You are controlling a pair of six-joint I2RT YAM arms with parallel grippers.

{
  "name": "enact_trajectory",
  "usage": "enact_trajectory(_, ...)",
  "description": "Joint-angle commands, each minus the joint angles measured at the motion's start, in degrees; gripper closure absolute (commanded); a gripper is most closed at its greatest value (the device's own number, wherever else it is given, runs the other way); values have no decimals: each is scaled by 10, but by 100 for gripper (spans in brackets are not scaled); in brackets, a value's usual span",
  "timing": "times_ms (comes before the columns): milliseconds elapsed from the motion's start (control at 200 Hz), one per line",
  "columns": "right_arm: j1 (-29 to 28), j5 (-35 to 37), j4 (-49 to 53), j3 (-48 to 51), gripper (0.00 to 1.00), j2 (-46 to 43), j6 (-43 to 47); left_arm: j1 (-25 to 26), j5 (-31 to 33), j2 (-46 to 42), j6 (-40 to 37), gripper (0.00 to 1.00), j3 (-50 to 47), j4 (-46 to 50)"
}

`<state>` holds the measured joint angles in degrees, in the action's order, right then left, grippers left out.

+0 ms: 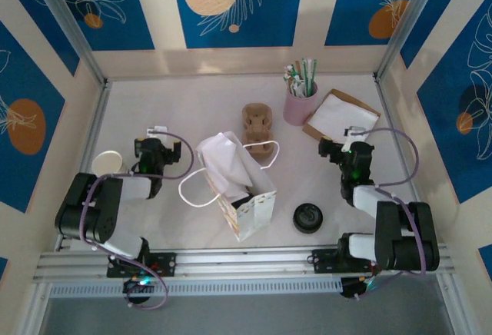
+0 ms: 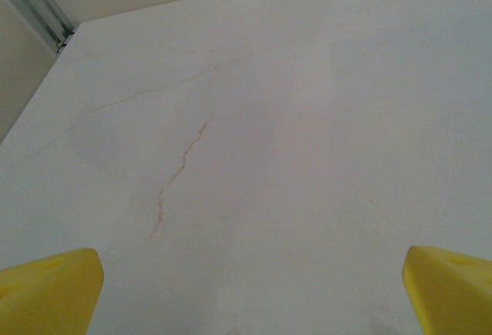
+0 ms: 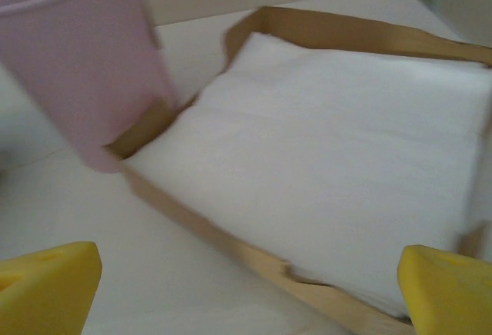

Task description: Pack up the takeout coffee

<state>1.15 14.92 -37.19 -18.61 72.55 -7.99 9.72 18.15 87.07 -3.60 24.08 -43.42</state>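
- One takeout coffee (image 1: 307, 217) stands on the worktop (image 1: 177, 104) close to its near edge, right of the middle; from above its black round lid faces the camera.
- Just to its left a white paper bag (image 1: 240, 189) with looped handles gapes open, apart from the cup.
- Beyond the bag, toward the far edge, lies a brown cardboard cup carrier (image 1: 257, 125).
- At the far right corner a pink cup of straws (image 1: 298, 107) stands beside a brown tray (image 3: 346, 31) of white napkins (image 3: 346, 143).
- The right gripper (image 3: 247, 273) hovers before that tray, its yellow fingertips spread wide with nothing between them.
- The left gripper (image 2: 251, 281) is likewise wide open and empty, over bare worktop on the left side.
- A plain cream cup (image 1: 108, 164) stands by the left edge, beside the left arm.
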Motion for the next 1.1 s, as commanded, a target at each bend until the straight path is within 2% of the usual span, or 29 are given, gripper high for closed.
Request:
enact_trajectory(0, -30, 0, -49, 9, 1, 0, 63, -15, -31, -8, -1, 0, -42, -115)
enact_trajectory(45, -30, 28, -66, 12, 1, 6, 67, -20, -52, 7, -1, 0, -63, -166)
enact_trajectory(105, -11, 1, -50, 11, 1, -3, 52, -24, -73, 37, -10, 0, -79, -226)
enact_trajectory(180, 0, -7, -51, 13, 1, -4, 42, -27, -73, 22, -1, 0, -61, -163)
enact_trajectory(365, 46, -56, -65, 35, 1, -26, -4, -28, -76, 24, -3, 0, -48, -146)
enact_trajectory(420, 57, -124, -70, 40, 1, -28, -37, -27, -77, 27, -5, 0, -47, -147)
enact_trajectory(450, 49, -146, -78, 39, 1, -23, -33, -27, -77, 26, -4, 0, -45, -142)
enact_trajectory(510, 12, -112, -74, 35, 1, -20, -16, -27, -78, 26, -5, 0, -42, -137)
enact_trajectory(565, -1, -119, -112, 37, 1, 0, -3, -27, -78, 27, -6, 0, -43, -139)
enact_trajectory(600, -11, -96, -91, 22, 1, 8, 8, -27, -79, 26, -6, 0, -43, -139)
enact_trajectory(705, -9, -85, -125, 6, 1, 68, 14, -27, -80, 26, -6, 0, -42, -138)
enact_trajectory(750, -11, -102, -163, 4, 1, 107, 22, -27, -80, 26, -6, 0, -42, -138)
enact_trajectory(815, -14, -123, -163, -23, 1, 155, 33, -27, -80, 26, -6, 0, -42, -138)
enact_trajectory(870, -17, -117, -83, -50, 1, 141, 37, -27, -80, 26, -6, 0, -41, -136)
enact_trajectory(915, -9, -118, -108, -49, 1, 153, 26, -27, -80, 26, -5, 0, -40, -135)
enact_trajectory(965, -11, -116, -80, -55, 1, 144, 27, -27, -80, 27, -5, 0, -39, -133)
enact_trajectory(1095, -11, -114, -95, -51, 1, 147, 28, -28, -81, 26, -4, 0, -39, -131)
